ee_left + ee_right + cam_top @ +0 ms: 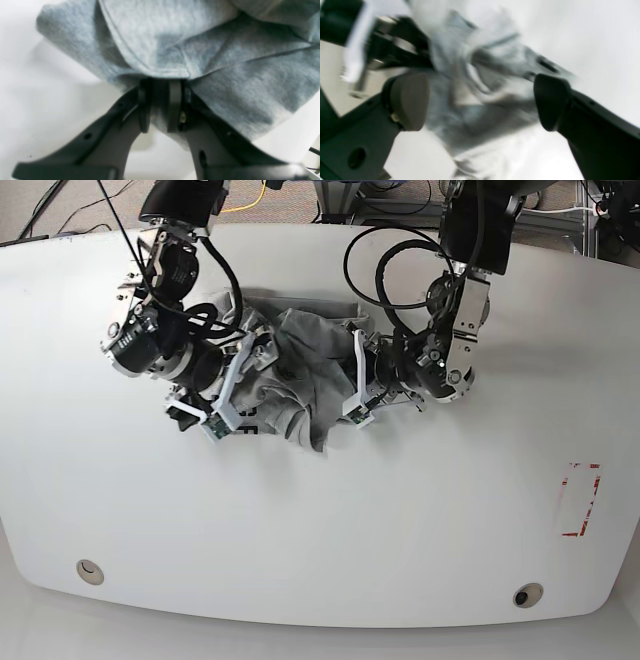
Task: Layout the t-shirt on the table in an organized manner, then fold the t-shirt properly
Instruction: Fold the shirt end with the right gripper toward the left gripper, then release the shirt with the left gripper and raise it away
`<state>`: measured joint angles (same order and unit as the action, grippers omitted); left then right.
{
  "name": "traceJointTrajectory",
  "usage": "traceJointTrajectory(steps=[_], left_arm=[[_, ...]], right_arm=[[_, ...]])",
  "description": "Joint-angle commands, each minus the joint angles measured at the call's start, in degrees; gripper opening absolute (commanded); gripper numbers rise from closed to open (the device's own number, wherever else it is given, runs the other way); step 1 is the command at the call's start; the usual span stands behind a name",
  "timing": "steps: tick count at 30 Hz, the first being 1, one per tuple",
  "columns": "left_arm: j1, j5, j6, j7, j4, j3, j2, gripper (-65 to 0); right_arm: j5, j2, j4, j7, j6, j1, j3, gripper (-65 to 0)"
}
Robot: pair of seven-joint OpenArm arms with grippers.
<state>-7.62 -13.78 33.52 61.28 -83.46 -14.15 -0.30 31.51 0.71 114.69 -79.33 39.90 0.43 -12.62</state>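
Observation:
The light grey t-shirt [300,360] lies crumpled at the middle back of the white table [400,520], with dark lettering showing at its front left. In the left wrist view my left gripper [160,87] is shut on a bunched fold of the t-shirt [225,82], and the cloth spreads above its fingers. In the base view the left gripper [352,385] sits at the shirt's right side. My right gripper [480,100] stands wide open with its pads [407,100] far apart and the blurred t-shirt [470,112] beyond them. In the base view the right gripper [240,385] is at the shirt's left edge.
A red tape rectangle [580,500] marks the table at the right. Two round grommet holes [90,570] [527,593] sit near the front edge. Cables and floor lie beyond the back edge. The left arm [395,50] shows blurred in the right wrist view.

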Motion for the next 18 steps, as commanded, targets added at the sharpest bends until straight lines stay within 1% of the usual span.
traceJointTrajectory(steps=[1, 2, 5, 11, 16, 18], left_arm=[[-0.9, 0.2, 0.4, 0.6, -0.8, 0.0, 0.2, -55.4], [-0.9, 0.2, 0.4, 0.6, -1.2, 0.1, 0.2, -55.4], [-0.9, 0.2, 0.4, 0.6, -2.6, 0.1, 0.2, -55.3], [-0.8, 0.2, 0.5, 0.8, -7.2, 0.1, 0.2, -55.0], [-0.5, 0.2, 0.5, 0.8, -11.8, 0.2, -0.1, -55.0], [-0.5, 0.2, 0.5, 0.9, -13.6, 0.9, -0.2, -55.0]], right_arm=[[1.2, 1.4, 1.0, 1.4, 0.1, 1.2, -0.9, -1.4], [1.2, 2.1, 1.0, 1.4, 0.1, 1.1, -0.9, -1.4], [1.2, 2.9, 1.0, 1.5, 0.1, 0.9, -0.6, -1.4], [1.2, 3.0, 0.7, 1.5, 0.1, 0.8, -0.4, -1.4], [1.2, 3.0, -2.0, 1.6, 0.1, 1.4, -0.3, -1.4], [1.2, 3.1, -2.9, 1.6, 0.1, 2.1, 0.9, -1.4]])
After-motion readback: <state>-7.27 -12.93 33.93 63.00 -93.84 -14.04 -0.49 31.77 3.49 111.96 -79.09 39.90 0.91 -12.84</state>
